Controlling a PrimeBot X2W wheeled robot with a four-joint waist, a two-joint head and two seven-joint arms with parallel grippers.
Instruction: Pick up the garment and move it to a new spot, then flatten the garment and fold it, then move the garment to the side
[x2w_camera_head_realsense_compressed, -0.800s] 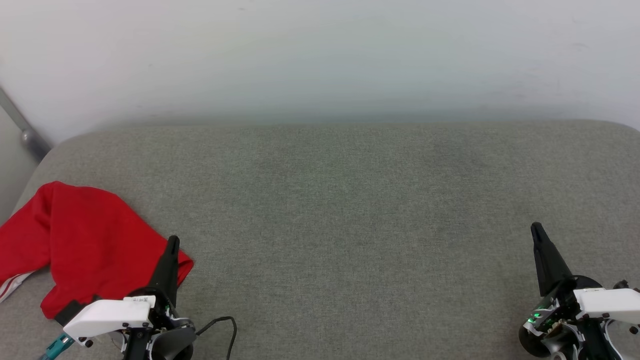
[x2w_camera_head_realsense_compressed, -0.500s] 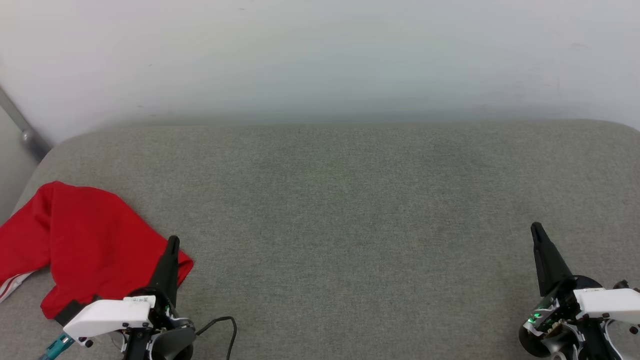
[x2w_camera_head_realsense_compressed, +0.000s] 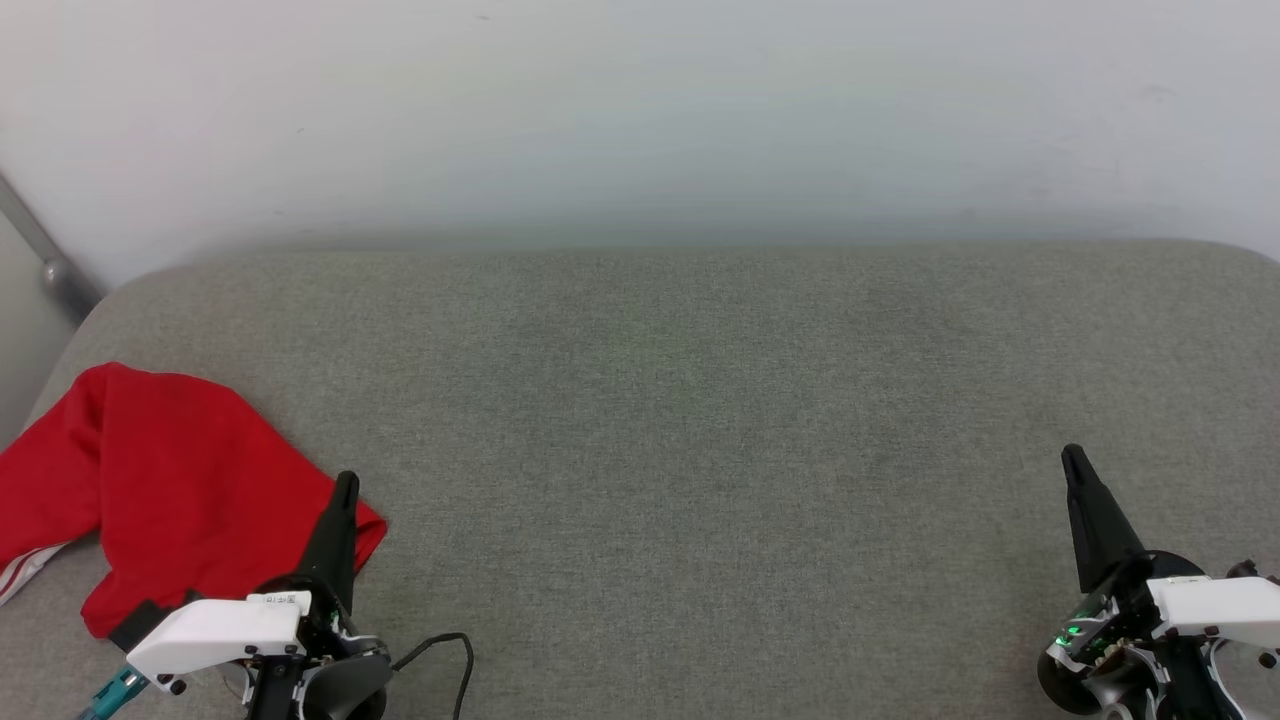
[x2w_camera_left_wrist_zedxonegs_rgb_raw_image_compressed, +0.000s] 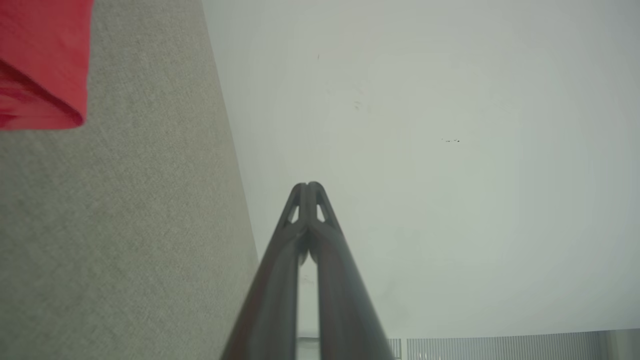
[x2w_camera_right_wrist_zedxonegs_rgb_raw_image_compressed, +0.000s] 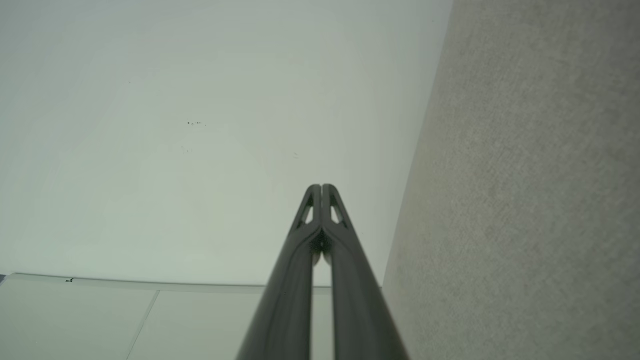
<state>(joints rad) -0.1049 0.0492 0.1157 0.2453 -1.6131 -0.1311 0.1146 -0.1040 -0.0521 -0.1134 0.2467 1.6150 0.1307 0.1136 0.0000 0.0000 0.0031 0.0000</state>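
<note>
The garment (x2w_camera_head_realsense_compressed: 170, 470) lay bunched at the near left of the grey cushion (x2w_camera_head_realsense_compressed: 700, 400). The left gripper (x2w_camera_head_realsense_compressed: 345, 483) stood by its right edge, the right gripper (x2w_camera_head_realsense_compressed: 1072, 457) at the near right. Both sets of jaws were pressed together, holding nothing, apparently parked before pickup.

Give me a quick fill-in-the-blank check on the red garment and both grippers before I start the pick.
1. The red garment lies bunched at the robot's ____ end of the grey fabric surface.
2. The left gripper, beside the garment's edge, has its fingers ____, with nothing between them.
3. The right gripper, far from the garment at the other end, is shut and holds ____.

Missing words: left; shut; nothing.
</note>
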